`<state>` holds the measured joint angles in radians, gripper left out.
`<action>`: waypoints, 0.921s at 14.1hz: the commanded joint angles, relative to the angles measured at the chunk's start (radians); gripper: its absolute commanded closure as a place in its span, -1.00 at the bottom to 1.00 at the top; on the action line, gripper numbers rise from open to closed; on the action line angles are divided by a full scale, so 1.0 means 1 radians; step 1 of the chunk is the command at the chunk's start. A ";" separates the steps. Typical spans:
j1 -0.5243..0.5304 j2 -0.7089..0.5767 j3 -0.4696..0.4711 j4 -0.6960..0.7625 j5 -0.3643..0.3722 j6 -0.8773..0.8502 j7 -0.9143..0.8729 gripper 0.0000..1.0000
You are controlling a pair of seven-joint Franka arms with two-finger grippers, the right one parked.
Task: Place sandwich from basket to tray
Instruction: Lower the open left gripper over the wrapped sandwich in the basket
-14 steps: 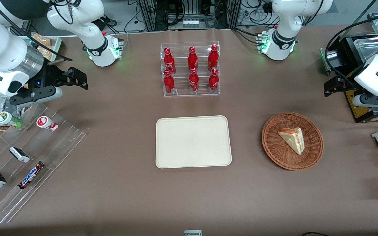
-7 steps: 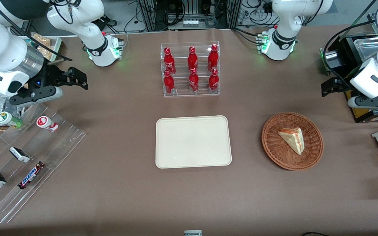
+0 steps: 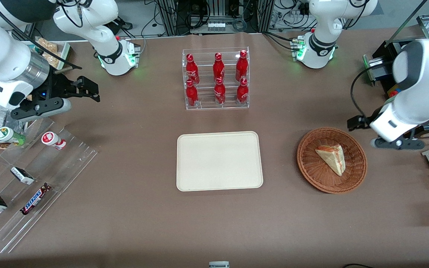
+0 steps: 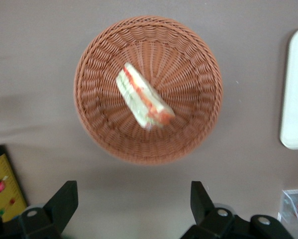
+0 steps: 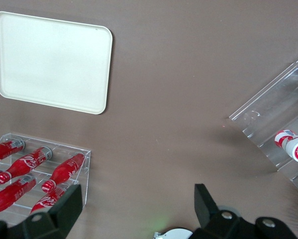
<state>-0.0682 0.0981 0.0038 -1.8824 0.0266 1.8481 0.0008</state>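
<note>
Above the basket [image 4: 148, 89] rim, the gripper [image 4: 134, 209] hung with jaws wide and empty; the sandwich [image 4: 144, 102] lay at the basket's centre, its long axis diagonal to them.

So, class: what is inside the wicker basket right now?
One wrapped sandwich lies in the basket; the weave directly under it is hidden. The open claw hangs above the table beside the basket, holding nothing.
</note>
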 commanded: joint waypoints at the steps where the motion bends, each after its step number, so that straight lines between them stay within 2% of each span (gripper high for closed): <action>1: 0.008 -0.008 0.002 -0.122 0.016 0.156 0.002 -1.00; 3: 0.019 0.020 0.004 -0.173 0.016 0.255 -0.062 -1.00; 7: 0.018 0.038 0.004 -0.274 0.016 0.446 -0.365 -1.00; 11: -0.008 0.119 0.002 -0.328 0.018 0.643 -0.784 -1.00; 13: -0.008 0.153 0.001 -0.330 0.015 0.675 -0.834 -1.00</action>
<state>-0.0701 0.2181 0.0038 -2.2159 0.0282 2.4895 -0.7468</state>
